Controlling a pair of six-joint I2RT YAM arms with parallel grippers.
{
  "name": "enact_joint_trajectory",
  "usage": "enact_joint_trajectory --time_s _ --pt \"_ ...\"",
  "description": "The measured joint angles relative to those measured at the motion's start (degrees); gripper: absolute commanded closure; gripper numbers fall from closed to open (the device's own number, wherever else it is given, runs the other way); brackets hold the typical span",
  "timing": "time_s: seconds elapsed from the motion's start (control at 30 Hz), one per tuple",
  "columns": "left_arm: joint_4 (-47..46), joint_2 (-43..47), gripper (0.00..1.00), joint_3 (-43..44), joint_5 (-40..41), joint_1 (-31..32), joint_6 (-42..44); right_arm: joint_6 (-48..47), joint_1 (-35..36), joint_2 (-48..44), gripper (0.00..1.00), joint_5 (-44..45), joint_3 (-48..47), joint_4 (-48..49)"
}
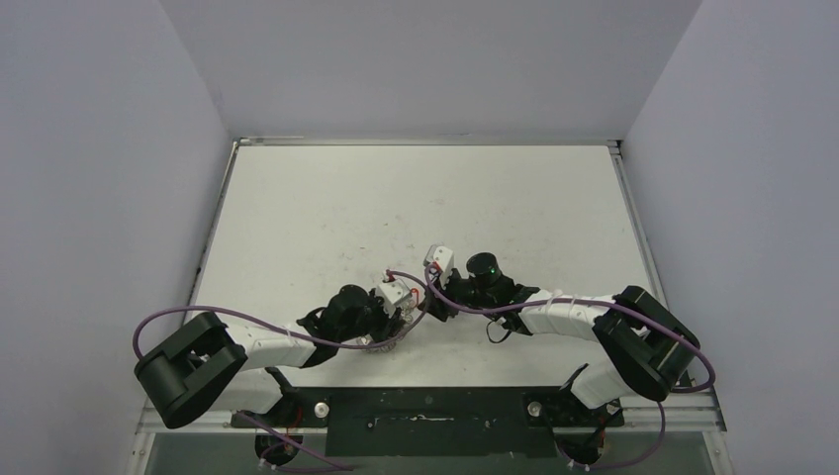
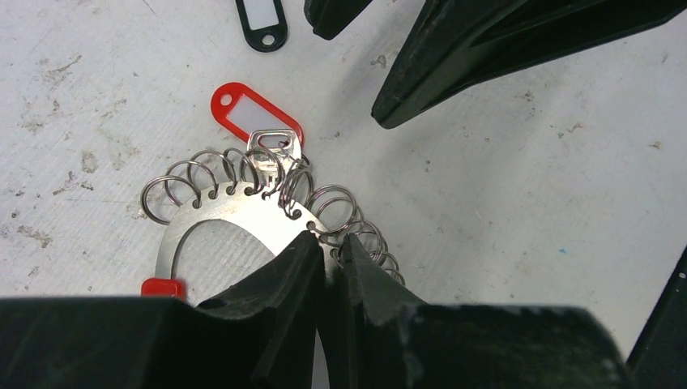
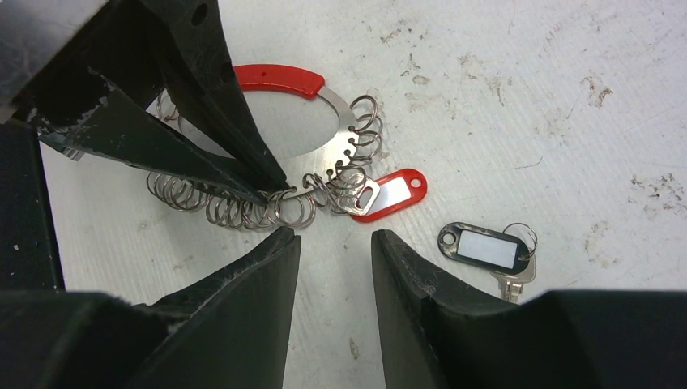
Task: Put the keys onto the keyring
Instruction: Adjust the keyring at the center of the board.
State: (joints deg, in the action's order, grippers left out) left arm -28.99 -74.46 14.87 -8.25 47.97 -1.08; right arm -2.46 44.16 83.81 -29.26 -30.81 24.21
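Keyring [image 2: 243,212], lower left: we log flat steel, loop-fringed, red-sleeved; left gripper [image 2: 330,243] seemingly clamps its rim; right gripper [image 3: 336,239] jaws apart.

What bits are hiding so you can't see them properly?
Left wrist view: the top edge cuts off the black tag; its key is out of frame.
Left wrist view: the left gripper covers the near part of the keyring.
Right wrist view: the right gripper hides the shaft end of the loose key.
Top view: keys too small to see.
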Motion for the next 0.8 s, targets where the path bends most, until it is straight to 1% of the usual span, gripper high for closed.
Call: enact_joint_trajectory --time_s 0.2,0.33,0.5,0.67,0.8 --pt "-0.6 1.6 0.79 -0.9 1.0 0.0 -0.4 0.0 -0.1 0.0 0.63 -0.9 0.0 0.7" --pt "-0.7 5.0 0.75 -1.6 1.5 -0.1 -2.7 0.2 -0.3 0.3 0.63 -1.1 0.0 1.2" --pt "-0.3 7.8 0.74 -1.6 0.1 -1.5 -5.9 1.2 -0.3 2.1 0.65 -1.1 0.0 2.4" --pt "1.0 7.2 0.74 -1.5 -3.2 -5.2 -8.4 3.0 -0.3 4.1 0.66 -1.0 -0.3 2.4" --pt "1.4 4.1 0.71 -0.4 -5.8 -6.1 -9.2 3.8 -0.3 4.1 0.67 -0.6 -0.6 2.6"
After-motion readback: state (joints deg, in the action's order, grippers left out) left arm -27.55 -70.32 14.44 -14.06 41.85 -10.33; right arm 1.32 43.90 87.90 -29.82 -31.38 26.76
